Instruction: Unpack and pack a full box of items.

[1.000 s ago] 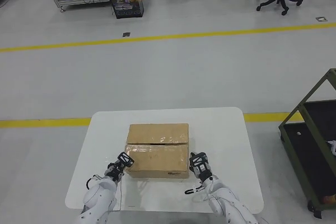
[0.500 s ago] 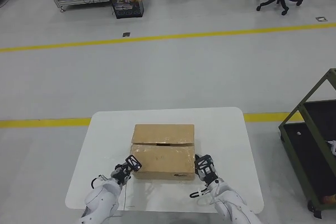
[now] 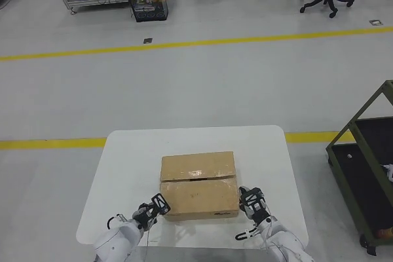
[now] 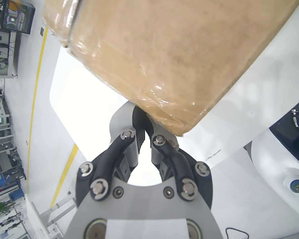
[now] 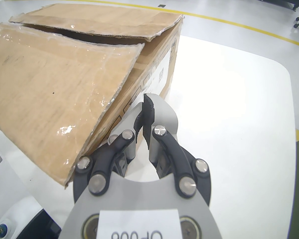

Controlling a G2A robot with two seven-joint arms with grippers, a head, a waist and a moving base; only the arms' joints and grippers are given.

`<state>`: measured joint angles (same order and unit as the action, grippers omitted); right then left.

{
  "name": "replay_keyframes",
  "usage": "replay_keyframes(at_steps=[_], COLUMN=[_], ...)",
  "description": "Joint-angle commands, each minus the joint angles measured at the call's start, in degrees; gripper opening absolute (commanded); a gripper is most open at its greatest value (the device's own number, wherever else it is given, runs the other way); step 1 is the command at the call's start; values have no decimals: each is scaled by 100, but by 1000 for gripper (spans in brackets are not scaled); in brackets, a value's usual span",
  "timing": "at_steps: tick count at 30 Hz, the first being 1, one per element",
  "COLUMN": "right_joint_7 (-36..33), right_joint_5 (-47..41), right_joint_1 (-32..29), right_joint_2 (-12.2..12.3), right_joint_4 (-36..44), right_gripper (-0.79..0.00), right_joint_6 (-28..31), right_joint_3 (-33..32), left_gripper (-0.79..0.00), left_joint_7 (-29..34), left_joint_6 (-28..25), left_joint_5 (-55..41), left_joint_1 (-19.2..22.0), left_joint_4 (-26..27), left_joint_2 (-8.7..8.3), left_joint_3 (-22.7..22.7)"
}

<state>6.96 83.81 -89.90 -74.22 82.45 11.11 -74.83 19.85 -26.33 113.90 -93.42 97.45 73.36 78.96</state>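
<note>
Lower centre of the top view: the left gripper (image 3: 158,204), pinched closed and empty, is sliding the box (image 3: 198,185) rightward and nearer; the right gripper (image 3: 252,200), likewise closed and empty, is flanking it. Unpacking is still waiting.

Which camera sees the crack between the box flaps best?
The right wrist view: it looks across the box top, so the dark gap between the flaps is wide. The top view shows it as a thin line. The left wrist view shows a taped corner of the box.
</note>
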Motion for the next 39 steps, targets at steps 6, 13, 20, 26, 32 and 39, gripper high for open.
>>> replay_keyframes(at_steps=[6,13,20,26,32,39], right_joint_7=[-37,-45,-48,3,57,78], right_joint_5=[77,-111,-183,-171,-229,-280], right_joint_1=[-133,-223,-261,-296,-417,-556], right_joint_2=[44,82,116,118,129,139], right_joint_4=[258,560,663,693,742,816], right_gripper=[-785,-785,-785,-785,-785,-785], right_joint_6=[-156,-361,-431,-522,-596,-660], right_joint_3=[-188,-528,-775,-794,-892,-989], left_gripper=[0,0,0,0,0,0], left_joint_7=[630,869,1018,954,1250,1150], left_joint_6=[419,796,331,51,326,484], left_joint_5=[-236,-1090,-1564,-1288,-905,-540], left_joint_1=[12,-221,133,1085,1998,2572], left_joint_4=[402,1383,1958,1202,149,-570], left_joint_2=[2,31,66,150,295,398], left_joint_3=[224,431,-158,-1118,-1844,-2290])
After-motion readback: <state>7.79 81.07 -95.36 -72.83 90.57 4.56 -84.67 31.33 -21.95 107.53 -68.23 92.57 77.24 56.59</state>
